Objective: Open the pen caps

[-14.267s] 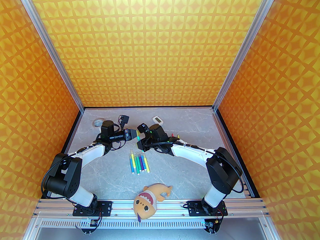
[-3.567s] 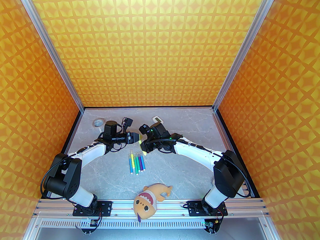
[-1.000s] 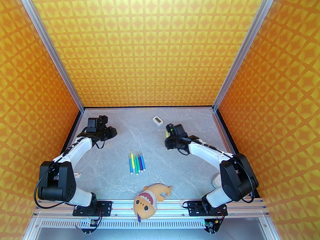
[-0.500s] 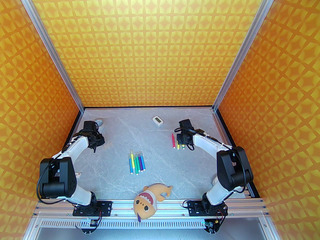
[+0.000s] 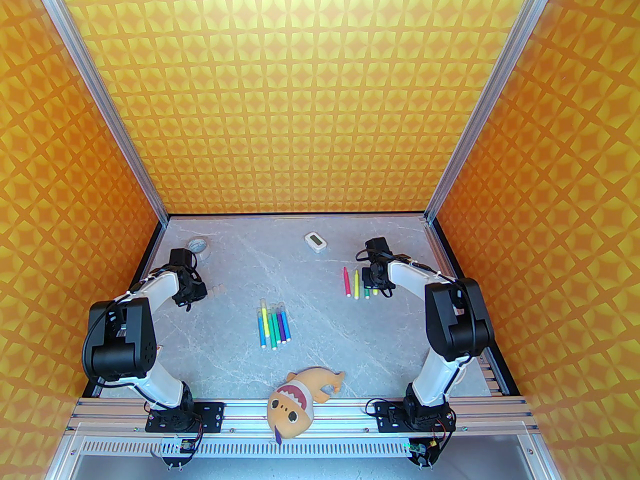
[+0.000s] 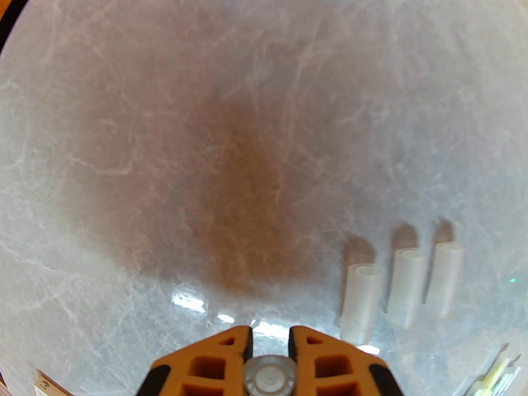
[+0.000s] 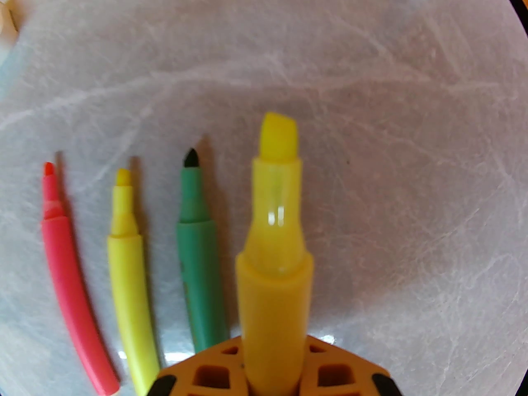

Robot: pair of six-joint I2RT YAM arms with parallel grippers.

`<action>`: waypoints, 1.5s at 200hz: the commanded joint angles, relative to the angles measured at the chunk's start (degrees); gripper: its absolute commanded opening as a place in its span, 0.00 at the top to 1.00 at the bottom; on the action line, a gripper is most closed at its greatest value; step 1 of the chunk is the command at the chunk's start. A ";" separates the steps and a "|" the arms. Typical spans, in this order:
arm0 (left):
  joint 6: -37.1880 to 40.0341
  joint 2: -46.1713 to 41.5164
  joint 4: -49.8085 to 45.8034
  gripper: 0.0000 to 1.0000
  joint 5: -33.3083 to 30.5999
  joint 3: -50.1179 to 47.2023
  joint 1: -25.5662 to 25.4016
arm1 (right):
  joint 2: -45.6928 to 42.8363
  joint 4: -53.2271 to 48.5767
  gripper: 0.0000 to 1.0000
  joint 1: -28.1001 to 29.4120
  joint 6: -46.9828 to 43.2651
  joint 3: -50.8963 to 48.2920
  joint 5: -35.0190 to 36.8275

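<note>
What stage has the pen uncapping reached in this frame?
Done: a pink marker pen, a slim yellow pen and a green pen lie bare-tipped side by side; three pale translucent caps lie in a row. In hand: the right gripper is shut on a second yellow pen, uncapped; the left gripper is shut on a pale cap. Left: about five capped pens bunched at the centre.

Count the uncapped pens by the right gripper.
4. Red pen, yellow pen, green pen: side by side on the table. Fourth pen, also yellow: held in the right gripper.
</note>
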 commanded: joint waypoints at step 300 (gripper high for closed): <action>2.56 5.25 1.89 0.81 7.57 0.67 0.37 | 3.46 -4.28 0.74 -0.67 1.10 3.01 -3.71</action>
